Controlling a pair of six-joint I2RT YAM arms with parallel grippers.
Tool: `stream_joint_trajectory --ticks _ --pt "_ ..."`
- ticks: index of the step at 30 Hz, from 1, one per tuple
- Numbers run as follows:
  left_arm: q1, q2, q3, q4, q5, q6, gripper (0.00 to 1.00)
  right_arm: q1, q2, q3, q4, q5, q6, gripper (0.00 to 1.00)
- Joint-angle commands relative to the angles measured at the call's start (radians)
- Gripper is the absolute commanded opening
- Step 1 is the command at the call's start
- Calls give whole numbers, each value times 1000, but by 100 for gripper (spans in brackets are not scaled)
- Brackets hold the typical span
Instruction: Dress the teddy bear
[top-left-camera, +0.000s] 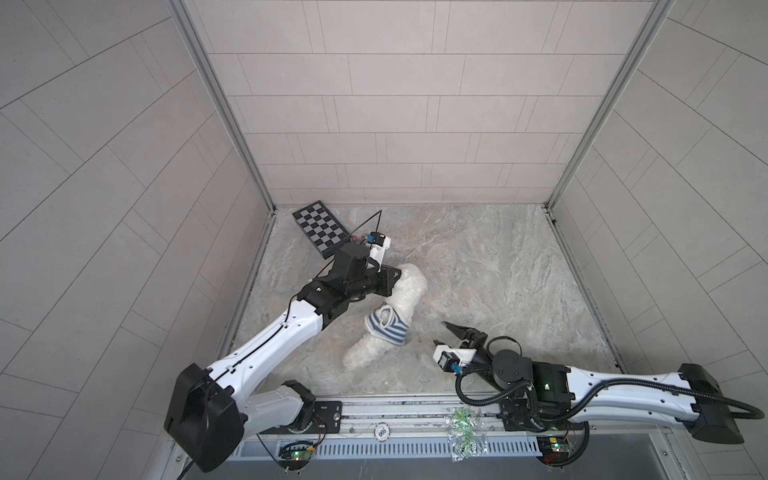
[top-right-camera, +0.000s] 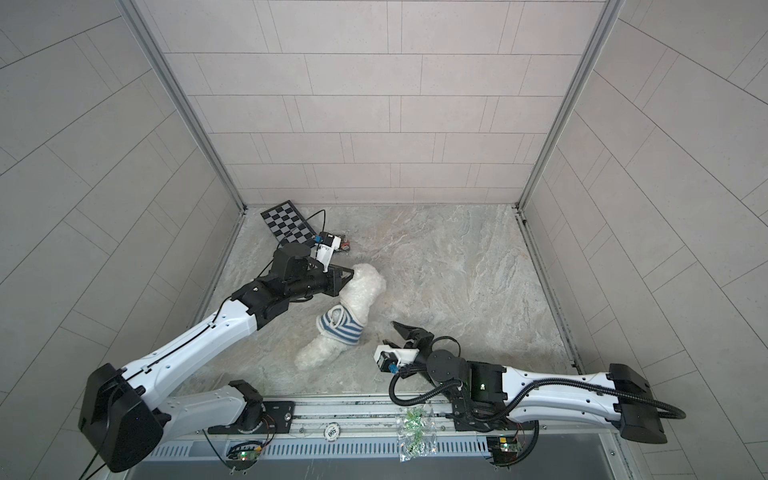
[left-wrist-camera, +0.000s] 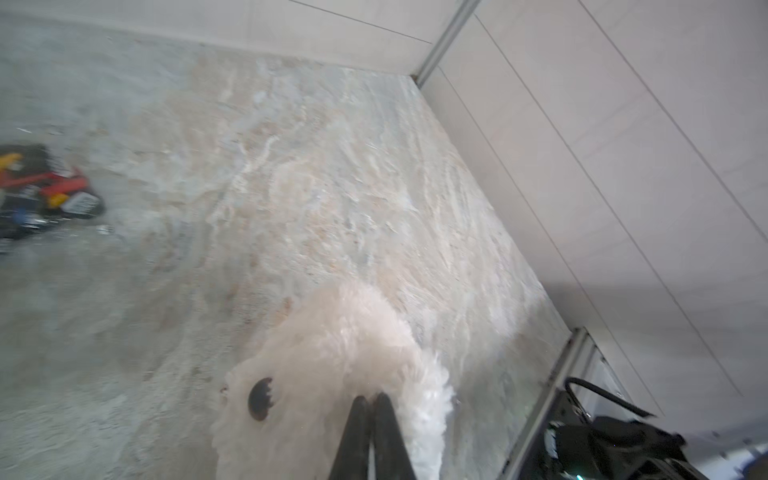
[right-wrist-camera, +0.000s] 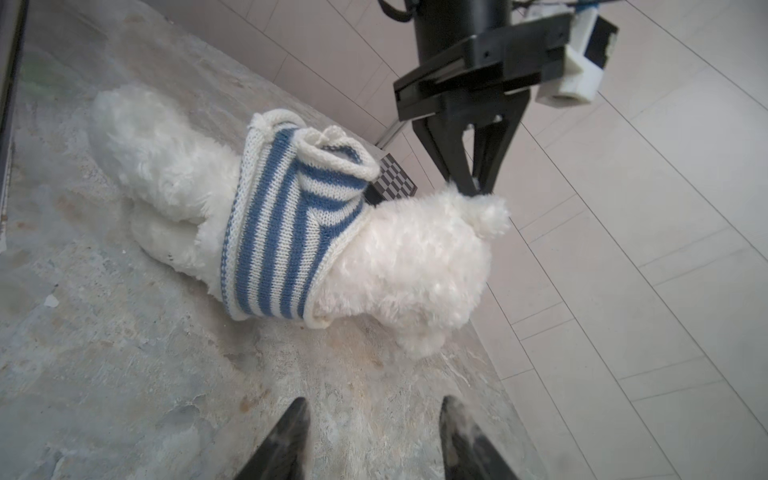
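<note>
Grey tiled walls closed in a marbled stone tabletop (top-left-camera: 498, 270), with a small checkerboard (top-left-camera: 320, 226) lying in the far corner behind the left claw (top-left-camera: 395, 274). That claw's jaws were together, pinching the fur of one ear of the teddy bear (top-left-camera: 399, 299), so the head sat right at its fingertips. From there the bear's long axis ran away from the left claw towards the front rail, with the legs at the far end. The striped shirt (right-wrist-camera: 282, 232) sat as a band around the bear's middle, and one sleeve (right-wrist-camera: 332, 149) stood up as an empty loop on top.

The right claw (top-left-camera: 439, 332) had its jaws apart and held nothing. It stood near the bear but clear of it, and the bear lay broadside in front of it, with the shirt almost straight ahead, the head off to one side and the legs to the other. Judging by this, the right claw was the nearer one to the shirt and sleeve. Any tug there would probably run along the body's length while the left claw anchored the head.
</note>
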Motion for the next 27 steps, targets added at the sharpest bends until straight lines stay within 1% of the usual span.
stream_joint_trajectory --ticks 1,3,5,7,9,13,16,17,18,20,22,25,27 --pt "-20 30 55 4 -181 27 0 -85 -82 8 -53 37 226 55" --pt "-55 58 61 9 -229 21 0 -161 -131 18 -122 11 350 56" --pt "-101 86 59 21 -277 3 0 -250 -173 27 -193 -39 470 57" --pt "-157 120 50 49 -317 -32 0 -359 -198 40 -259 -114 584 57" --pt "-208 155 36 93 -344 -64 0 -452 -201 50 -297 -197 662 58" --pt "-298 236 29 156 -351 -129 0 -592 -143 78 -336 -319 757 58" --pt "-353 282 23 190 -319 -168 0 -653 -66 86 -337 -383 788 58" --pt "-368 290 23 193 -303 -175 2 -667 -47 89 -335 -401 792 58" --pt "-387 297 20 192 -291 -180 6 -680 -28 89 -331 -422 795 58" --pt "-414 293 0 191 -265 -193 17 -691 -7 88 -321 -449 796 57" --pt "-423 270 -36 197 -232 -209 31 -693 1 85 -313 -459 790 57" --pt "-424 200 -90 195 -192 -218 42 -694 2 79 -307 -466 778 58" --pt "-426 143 -121 181 -172 -215 45 -695 4 80 -310 -473 776 58"
